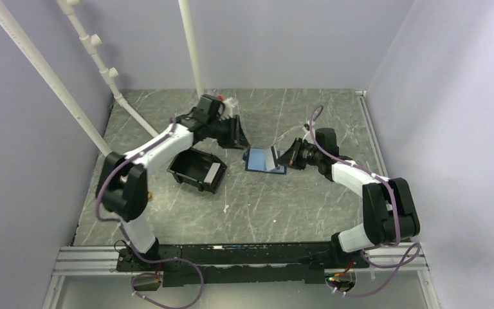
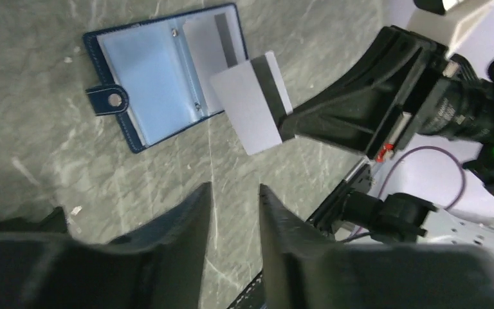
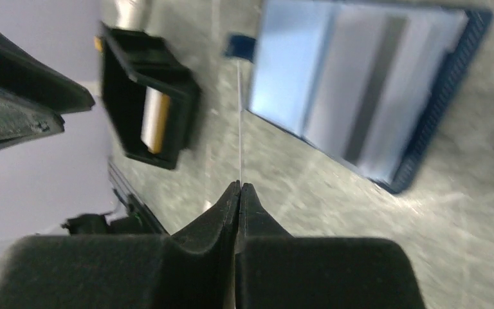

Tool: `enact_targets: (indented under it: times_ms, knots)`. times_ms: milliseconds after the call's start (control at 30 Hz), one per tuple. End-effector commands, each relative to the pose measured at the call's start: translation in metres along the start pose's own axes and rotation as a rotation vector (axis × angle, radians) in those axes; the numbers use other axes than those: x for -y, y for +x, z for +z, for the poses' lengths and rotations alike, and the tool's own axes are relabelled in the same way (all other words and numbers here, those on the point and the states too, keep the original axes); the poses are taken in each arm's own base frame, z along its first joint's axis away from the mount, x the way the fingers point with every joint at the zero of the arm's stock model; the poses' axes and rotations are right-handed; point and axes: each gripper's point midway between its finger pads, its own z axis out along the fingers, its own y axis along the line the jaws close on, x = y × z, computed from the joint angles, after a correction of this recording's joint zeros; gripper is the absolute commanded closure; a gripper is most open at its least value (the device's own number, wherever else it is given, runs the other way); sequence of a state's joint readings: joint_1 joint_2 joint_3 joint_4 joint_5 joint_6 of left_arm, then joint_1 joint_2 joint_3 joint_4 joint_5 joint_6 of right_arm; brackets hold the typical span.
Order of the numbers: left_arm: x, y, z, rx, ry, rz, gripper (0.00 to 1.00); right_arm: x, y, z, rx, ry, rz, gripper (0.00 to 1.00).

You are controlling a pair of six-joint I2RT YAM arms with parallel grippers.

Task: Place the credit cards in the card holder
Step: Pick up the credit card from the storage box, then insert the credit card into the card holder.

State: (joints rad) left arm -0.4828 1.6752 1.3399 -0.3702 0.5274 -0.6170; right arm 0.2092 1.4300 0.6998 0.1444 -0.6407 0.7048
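The card holder (image 2: 148, 84) lies open on the table, navy outside and light blue inside, its snap tab (image 2: 109, 98) off one side. One pale credit card (image 2: 213, 40) with a dark stripe sits in its pocket. A second pale credit card (image 2: 249, 106) hangs in the air beside the holder's edge, with my right gripper (image 3: 239, 185) shut on one end. In the right wrist view that card (image 3: 239, 122) shows only as a thin edge. My left gripper (image 2: 235, 193) stands open and empty a little away, above bare table.
A black plastic bin (image 1: 196, 170) sits left of the card holder (image 1: 264, 159); a pale piece with an orange end (image 3: 153, 119) stands inside it. White pipes (image 1: 190, 45) rise at the back left. Purple walls close in the table on three sides.
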Motion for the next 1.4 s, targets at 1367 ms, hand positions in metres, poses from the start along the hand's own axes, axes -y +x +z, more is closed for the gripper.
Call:
enact_targets:
  times_ms: [1367]
  knots:
    - [-0.102, 0.051, 0.115, -0.236, -0.368, 0.109, 0.98, 0.073, 0.000, 0.037, -0.090, 0.066, 0.113, 1.00]
